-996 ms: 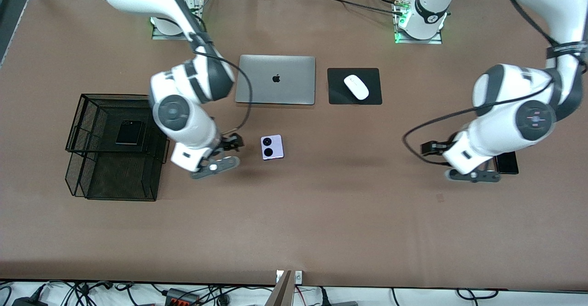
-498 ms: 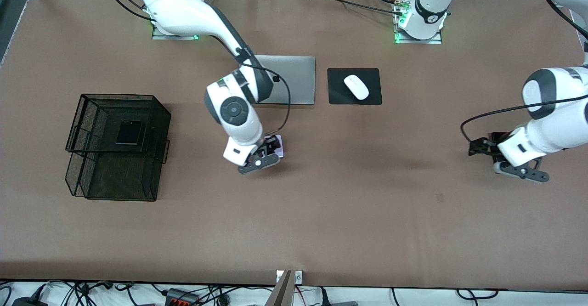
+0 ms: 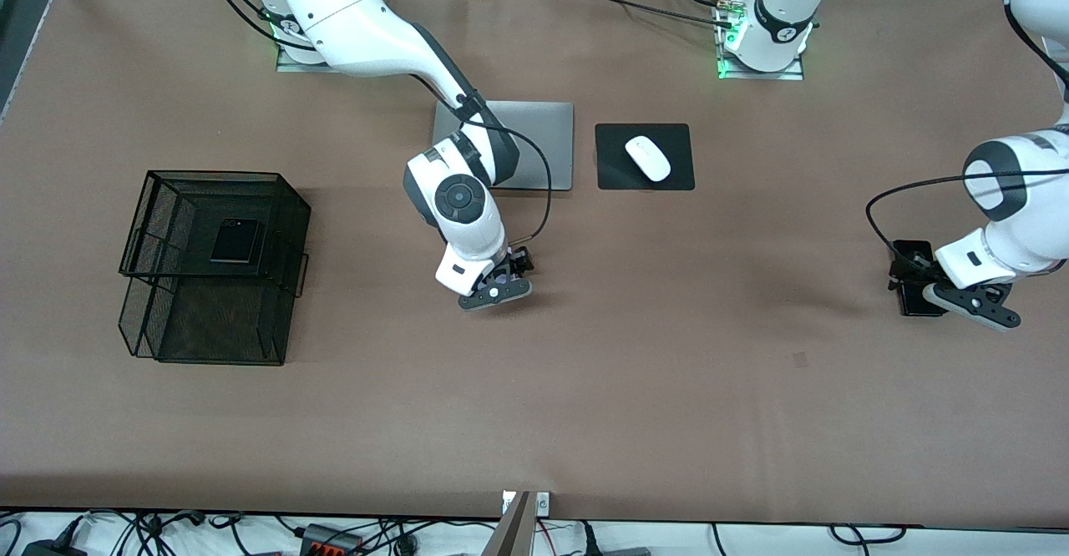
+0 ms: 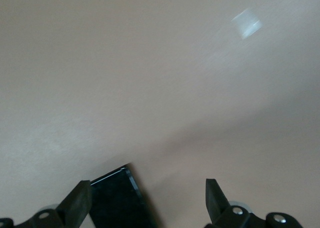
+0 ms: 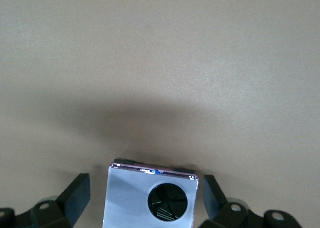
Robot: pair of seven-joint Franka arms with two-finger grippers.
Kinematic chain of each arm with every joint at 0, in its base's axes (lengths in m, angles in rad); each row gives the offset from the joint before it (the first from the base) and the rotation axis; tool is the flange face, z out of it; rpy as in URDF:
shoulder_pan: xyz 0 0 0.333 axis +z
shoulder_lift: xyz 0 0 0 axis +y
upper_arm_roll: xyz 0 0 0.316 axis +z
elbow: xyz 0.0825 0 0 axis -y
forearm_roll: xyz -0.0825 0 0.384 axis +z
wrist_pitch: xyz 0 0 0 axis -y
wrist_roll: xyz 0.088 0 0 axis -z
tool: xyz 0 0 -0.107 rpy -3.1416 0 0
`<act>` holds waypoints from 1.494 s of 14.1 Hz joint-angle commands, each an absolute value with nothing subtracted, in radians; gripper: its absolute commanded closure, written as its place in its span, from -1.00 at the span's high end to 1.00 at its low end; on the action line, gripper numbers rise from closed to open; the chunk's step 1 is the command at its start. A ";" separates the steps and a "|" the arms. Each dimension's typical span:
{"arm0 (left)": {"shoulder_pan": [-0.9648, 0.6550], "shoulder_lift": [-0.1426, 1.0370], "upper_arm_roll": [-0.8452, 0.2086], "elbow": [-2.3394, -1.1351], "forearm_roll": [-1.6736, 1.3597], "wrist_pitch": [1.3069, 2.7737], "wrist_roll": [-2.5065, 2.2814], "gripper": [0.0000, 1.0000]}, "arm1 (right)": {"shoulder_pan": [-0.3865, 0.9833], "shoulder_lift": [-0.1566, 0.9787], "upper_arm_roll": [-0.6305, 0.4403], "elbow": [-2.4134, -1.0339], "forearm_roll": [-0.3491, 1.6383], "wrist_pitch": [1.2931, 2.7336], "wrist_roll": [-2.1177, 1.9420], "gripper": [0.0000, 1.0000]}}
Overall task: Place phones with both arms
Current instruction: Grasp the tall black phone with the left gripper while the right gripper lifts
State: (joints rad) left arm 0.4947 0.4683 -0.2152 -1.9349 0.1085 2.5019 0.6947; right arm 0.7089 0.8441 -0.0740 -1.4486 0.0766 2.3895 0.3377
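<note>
- In the upper tier of the black mesh tray (image 3: 144, 205), at the right arm's end of the table, the small squarish black phone (image 3: 234, 240) already lies flat; judged from this, one of three phones is placed.
- Near the table's middle, the lilac-white phone (image 5: 152, 198) lies flat on the brown table (image 3: 635, 389), nearer the front camera than the silver laptop (image 3: 543, 143). The right gripper (image 3: 501, 276) is directly over it, fingers spread wide with the phone between them and a gap on each side; it is not gripped yet.
- Toward the left arm's end, the long slim black phone (image 3: 910, 299) lies on the table. The left gripper (image 3: 927, 285) is over it with its fingers (image 4: 77, 203) wide apart; the left wrist view shows the phone's end off-centre, close to one finger, not clamped.
- Both remaining phones look a closing and a lift away from being carried; two placements are left.
- The white mouse (image 3: 647, 158) on its black pad (image 3: 681, 176), beside the laptop, is no part of this.
</note>
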 commanded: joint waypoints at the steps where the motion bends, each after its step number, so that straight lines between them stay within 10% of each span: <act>1: 0.525 0.526 -0.216 -1.930 0.138 2.583 0.767 1.00 | 0.718 0.848 -0.081 -1.436 0.098 2.378 0.380 1.00; 21: 0.663 0.554 -0.225 -2.051 0.135 2.649 0.456 0.84 | 0.721 0.861 -0.077 -1.447 0.138 2.295 0.385 1.00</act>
State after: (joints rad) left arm 0.6527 0.5846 -0.2180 -2.0185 0.1213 2.6396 0.4700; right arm 0.7138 0.8587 -0.0739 -1.4522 0.1179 2.3152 0.3828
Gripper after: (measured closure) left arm 0.004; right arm 0.000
